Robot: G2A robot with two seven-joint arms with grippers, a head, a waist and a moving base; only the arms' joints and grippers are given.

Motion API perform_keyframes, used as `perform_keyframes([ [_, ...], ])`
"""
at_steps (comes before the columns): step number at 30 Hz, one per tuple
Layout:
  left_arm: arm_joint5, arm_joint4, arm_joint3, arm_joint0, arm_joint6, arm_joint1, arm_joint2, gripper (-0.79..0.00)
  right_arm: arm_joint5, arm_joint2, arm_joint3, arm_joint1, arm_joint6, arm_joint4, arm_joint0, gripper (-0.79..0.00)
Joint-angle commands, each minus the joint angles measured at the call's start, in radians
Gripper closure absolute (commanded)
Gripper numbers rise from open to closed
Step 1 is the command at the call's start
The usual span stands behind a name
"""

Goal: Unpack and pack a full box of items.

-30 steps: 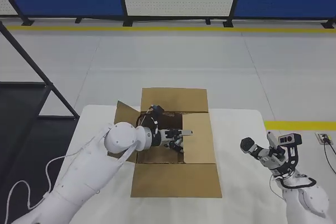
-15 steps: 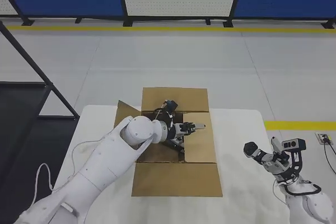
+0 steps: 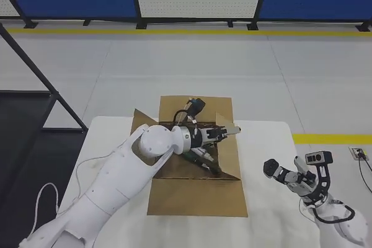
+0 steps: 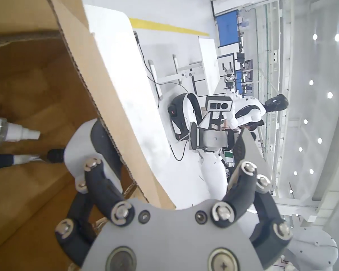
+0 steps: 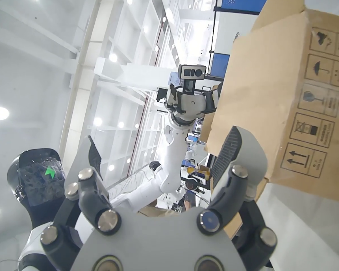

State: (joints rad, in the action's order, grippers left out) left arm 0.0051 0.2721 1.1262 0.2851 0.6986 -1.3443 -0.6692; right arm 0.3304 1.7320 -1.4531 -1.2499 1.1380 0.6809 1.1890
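Two fingers of the left claw [image 4: 163, 142] stood spread and released, gripping nothing. The side flap [image 4: 101, 85] of the cardboard box [image 3: 198, 198] rose between them. One finger lay on the flap's inner face, inside the box, and the other on its outer face, over the white table [image 3: 260, 217]. That was the relation we judged the coming move to turn on. The flap's sheet ran lengthwise out from the palm, so the fingers' closing line crossed its thickness, and a plain squeeze would likely pinch it. We could not tell whether either pad already touched the cardboard.

Beyond the inner finger, deeper in the box, lay a clear spray bottle [image 4: 14, 133] and, just beside it, a dark slim item [image 4: 2, 161]. Both had their long axes pointing back towards that finger, and both lay outside the gap.

The right claw [image 3: 273, 168] was also released and empty, well apart from the box on the flap's outer side, so the left claw was far the nearer. We judged the unpacking barely begun.
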Motion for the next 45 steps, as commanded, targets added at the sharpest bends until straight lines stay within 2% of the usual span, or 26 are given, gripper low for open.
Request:
perform_keyframes([
  [1,-0.011,-0.01,0.019,0.011,-0.035,-0.003,-0.006,-0.785,0.002,0.004,-0.013,0.003,0.038,0.023,0.008,-0.785],
  [5,-0.044,-0.009,0.014,0.019,-0.084,-0.025,0.011,-0.785,-0.004,0.016,-0.038,0.01,0.103,0.062,0.025,-0.785],
  [12,-0.133,0.045,-0.07,-0.003,-0.136,-0.089,0.061,-0.785,0.011,0.02,-0.124,0.018,0.132,0.069,0.07,-0.785],
  [16,-0.195,0.066,-0.113,-0.008,-0.163,-0.127,0.09,-0.785,0.018,0.011,-0.181,0.021,0.106,0.049,0.088,-0.785],
  [24,-0.212,0.091,-0.219,-0.029,-0.133,-0.202,0.145,-0.785,-0.019,-0.003,-0.221,0.031,0.022,-0.052,0.071,-0.785],
  [31,-0.245,0.102,-0.292,-0.048,-0.114,-0.235,0.132,-0.785,-0.073,-0.002,-0.174,0.041,-0.088,-0.145,0.051,-0.785],
  [35,-0.267,0.096,-0.291,-0.047,-0.105,-0.24,0.111,-0.785,-0.105,-0.002,-0.14,0.046,-0.148,-0.198,0.032,-0.785],
  [38,-0.284,0.072,-0.275,-0.042,-0.121,-0.231,0.078,-0.785,-0.107,-0.002,-0.123,0.049,-0.16,-0.2,0.028,-0.785],
  [41,-0.296,0.021,-0.243,-0.029,-0.151,-0.205,0.02,-0.785,-0.111,0.006,-0.101,0.053,-0.186,-0.214,0.027,-0.785],
  [45,-0.271,-0.072,-0.141,0.032,-0.192,-0.146,-0.096,-0.785,-0.128,-0.003,-0.068,0.058,-0.183,-0.205,0.009,-0.785],
])
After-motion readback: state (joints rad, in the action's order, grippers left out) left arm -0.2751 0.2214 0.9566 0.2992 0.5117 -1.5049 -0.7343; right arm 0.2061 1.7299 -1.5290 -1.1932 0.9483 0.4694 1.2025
